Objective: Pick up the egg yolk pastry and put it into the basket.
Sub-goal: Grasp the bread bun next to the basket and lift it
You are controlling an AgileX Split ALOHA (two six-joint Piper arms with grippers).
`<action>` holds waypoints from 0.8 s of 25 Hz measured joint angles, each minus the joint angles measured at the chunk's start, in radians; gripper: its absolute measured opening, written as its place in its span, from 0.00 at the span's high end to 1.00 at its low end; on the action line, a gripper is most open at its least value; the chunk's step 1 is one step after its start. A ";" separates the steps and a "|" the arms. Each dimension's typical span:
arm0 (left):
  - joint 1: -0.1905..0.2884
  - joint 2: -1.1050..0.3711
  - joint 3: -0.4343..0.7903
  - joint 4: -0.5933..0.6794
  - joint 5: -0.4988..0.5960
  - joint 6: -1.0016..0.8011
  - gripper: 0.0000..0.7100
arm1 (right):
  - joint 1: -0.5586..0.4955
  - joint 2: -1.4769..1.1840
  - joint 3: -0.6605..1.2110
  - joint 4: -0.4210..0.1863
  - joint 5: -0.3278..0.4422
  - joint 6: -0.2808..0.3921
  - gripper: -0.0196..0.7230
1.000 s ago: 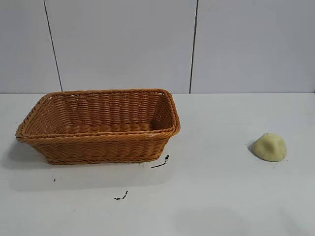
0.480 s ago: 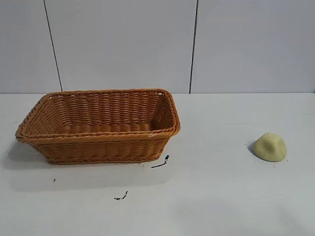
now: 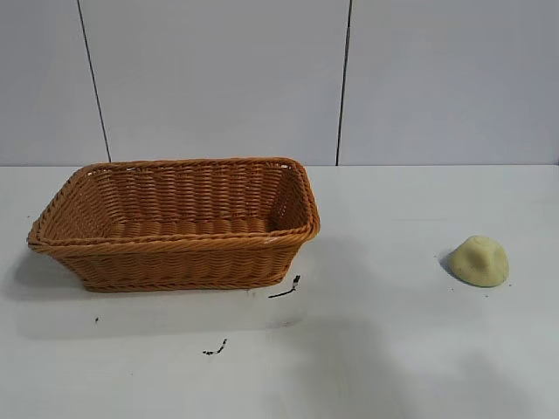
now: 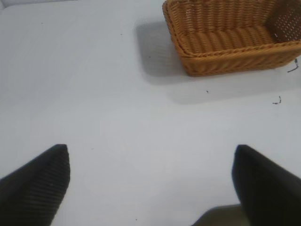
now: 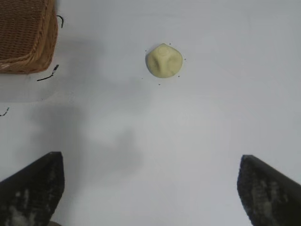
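Observation:
The egg yolk pastry [image 3: 479, 260], a small pale yellow dome, lies on the white table at the right; it also shows in the right wrist view [image 5: 163, 60]. The basket [image 3: 175, 249], orange-brown woven wicker, stands at the left and holds nothing; its corner shows in the right wrist view [image 5: 28, 52] and it shows in the left wrist view [image 4: 235, 61]. My right gripper [image 5: 150, 162] is open and empty above the table, some way short of the pastry. My left gripper [image 4: 151, 155] is open and empty, away from the basket. Neither gripper shows in the exterior view.
Small black marks [image 3: 284, 291] lie on the table in front of the basket, with another [image 3: 215, 349] nearer the front. A faint shadow falls on the table front between basket and pastry. A grey panelled wall stands behind the table.
A faint shadow has spread over the front middle of the table. The pastry and basket have not moved.

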 joint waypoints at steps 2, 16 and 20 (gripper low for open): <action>0.000 0.000 0.000 0.000 0.000 0.000 0.02 | 0.000 0.133 -0.058 -0.004 -0.001 0.000 0.04; 0.000 0.000 0.000 0.000 0.000 0.000 0.02 | 0.000 0.852 -0.464 -0.025 -0.043 -0.044 0.04; 0.000 0.000 0.000 0.000 0.000 0.000 0.02 | 0.000 0.962 -0.544 -0.025 -0.052 -0.052 0.04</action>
